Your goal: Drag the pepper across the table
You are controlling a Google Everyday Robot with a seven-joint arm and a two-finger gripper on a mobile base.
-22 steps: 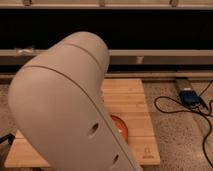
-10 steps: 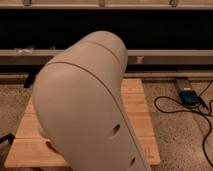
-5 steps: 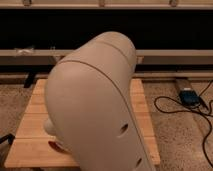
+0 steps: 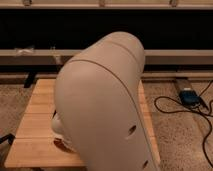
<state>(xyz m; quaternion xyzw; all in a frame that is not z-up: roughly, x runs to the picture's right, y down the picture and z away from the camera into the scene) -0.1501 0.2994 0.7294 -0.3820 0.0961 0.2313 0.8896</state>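
Currently the arm (image 4: 107,107) blocks the table (image 4: 35,122) — gripper and pepper partly hidden, grasp state cannot be told

Arm housing (image 4: 102,107): smooth, matt off-white plastic with 1 fine seam and 2 small round holes. It partly hides the gripper. Table (image 4: 35,125): light wood in plank-like slats, satin finish. Floor (image 4: 177,137): speckled, stone-like, rough-looking. Cables (image 4: 192,112): black, smooth sheathing. Rear rail (image 4: 30,56): dull, pale, painted-looking surface.
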